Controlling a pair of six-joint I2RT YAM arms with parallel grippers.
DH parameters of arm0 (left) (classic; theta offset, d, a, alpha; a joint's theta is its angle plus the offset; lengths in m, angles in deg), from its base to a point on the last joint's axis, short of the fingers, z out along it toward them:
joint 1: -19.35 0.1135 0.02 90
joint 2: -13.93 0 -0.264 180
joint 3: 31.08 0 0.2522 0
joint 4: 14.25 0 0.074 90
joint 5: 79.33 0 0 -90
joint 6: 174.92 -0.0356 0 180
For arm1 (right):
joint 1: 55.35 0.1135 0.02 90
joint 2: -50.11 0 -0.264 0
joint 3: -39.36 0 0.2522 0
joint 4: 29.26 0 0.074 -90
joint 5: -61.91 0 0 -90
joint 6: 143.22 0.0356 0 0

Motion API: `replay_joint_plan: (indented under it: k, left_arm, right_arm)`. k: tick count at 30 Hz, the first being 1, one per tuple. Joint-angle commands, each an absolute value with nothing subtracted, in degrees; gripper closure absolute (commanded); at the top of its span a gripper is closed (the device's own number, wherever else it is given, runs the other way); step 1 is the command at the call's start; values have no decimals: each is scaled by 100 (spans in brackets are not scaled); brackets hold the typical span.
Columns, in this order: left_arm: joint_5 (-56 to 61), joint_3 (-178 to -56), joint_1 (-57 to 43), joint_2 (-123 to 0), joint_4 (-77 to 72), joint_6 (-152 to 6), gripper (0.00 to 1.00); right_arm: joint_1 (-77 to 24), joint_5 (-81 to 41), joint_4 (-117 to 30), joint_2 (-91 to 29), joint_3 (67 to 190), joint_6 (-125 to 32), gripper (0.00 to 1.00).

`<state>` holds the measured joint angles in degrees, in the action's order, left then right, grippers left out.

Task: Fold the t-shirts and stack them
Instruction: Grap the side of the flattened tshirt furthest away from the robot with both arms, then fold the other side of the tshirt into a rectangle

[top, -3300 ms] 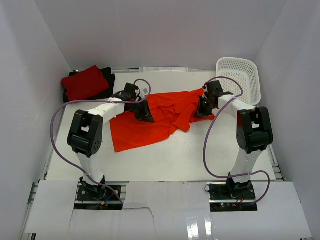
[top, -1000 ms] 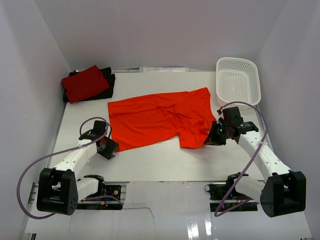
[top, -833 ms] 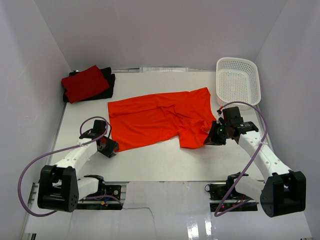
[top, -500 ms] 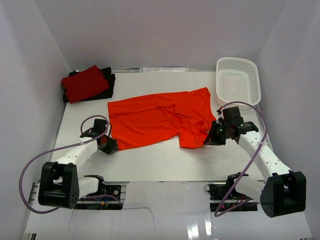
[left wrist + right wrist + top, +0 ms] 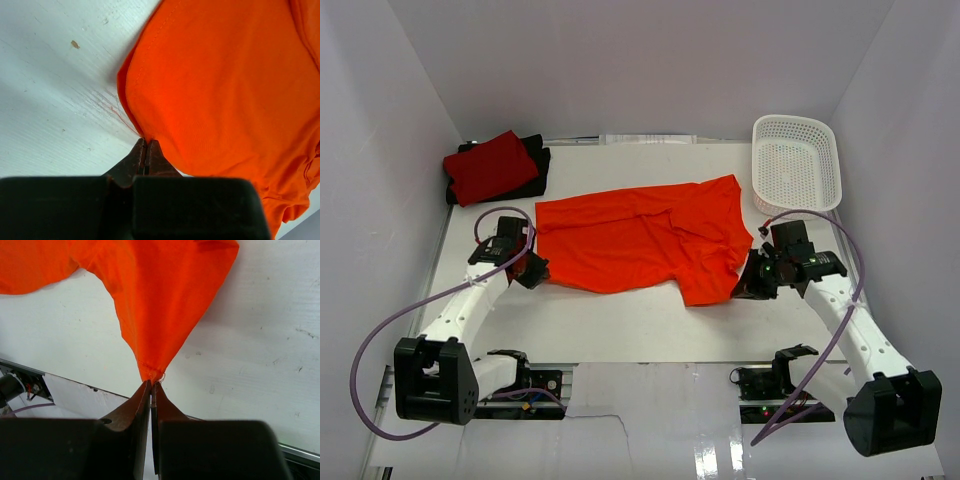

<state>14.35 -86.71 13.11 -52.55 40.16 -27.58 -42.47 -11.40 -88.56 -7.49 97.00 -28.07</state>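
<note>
Status: bright orange cloth t-shirt [image 5: 640,240] lies spread mid-frame on the white table [image 5: 620,320], rumpled toward its right half. Left claw [image 5: 146,150] is pinched tight on the shirt's lower-left hem corner. Right claw [image 5: 151,386] is pinched tight on the lower-right corner, cloth drawn to a peak at its tips. Likely step: tension and flatten before the first fold. Both bites look shallow, so raise the corners together and level, and pull apart only until the wrinkles go. Folded crimson red t-shirt [image 5: 485,168] sits on the black t-shirt [image 5: 537,165] at upper left, presumably the stack spot. White perforated plastic basket [image 5: 795,122] at upper right, clear of the shirt.
</note>
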Motion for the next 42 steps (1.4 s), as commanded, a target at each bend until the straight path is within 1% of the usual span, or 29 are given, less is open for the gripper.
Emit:
replay_joint_plan:
  k: [1,12,13,15,19,22,26,31,42]
  left_arm:
    - [1454,-8888,1425,-5076,4328,-2990,100]
    - [1120,-8782,1927,-5023,4460,-3385,100]
    - [1111,-8774,2205,-5005,4452,-3420,100]
    - [1076,-8782,2321,-5023,4452,-3535,100]
    - [847,-8852,2594,-5119,4434,-3719,100]
    - [786,-8949,2691,-5207,4416,-3851,100]
    - [707,-9019,2691,-5313,4285,-3913,100]
    - [469,-8985,2691,-5445,4162,-3913,100]
    - [557,-9292,2691,-5708,4012,-3904,100]
  right_arm:
    - [-4234,-1112,-9241,-491,9505,-2729,92]
    - [-4234,-761,-9646,-43,8793,-2615,92]
    - [-4234,-752,-9620,-16,8688,-2598,92]
    - [-4234,-708,-9532,19,8643,-2554,92]
    - [-4234,-734,-9479,-148,8897,-2571,92]
    - [-4234,-822,-9461,-367,9319,-2659,92]
    - [-4234,-875,-9391,-771,9942,-2764,92]
    - [-4234,-788,-9242,-1114,10312,-2861,92]
    - [-4226,-875,-8881,-1870,11164,-3037,92]
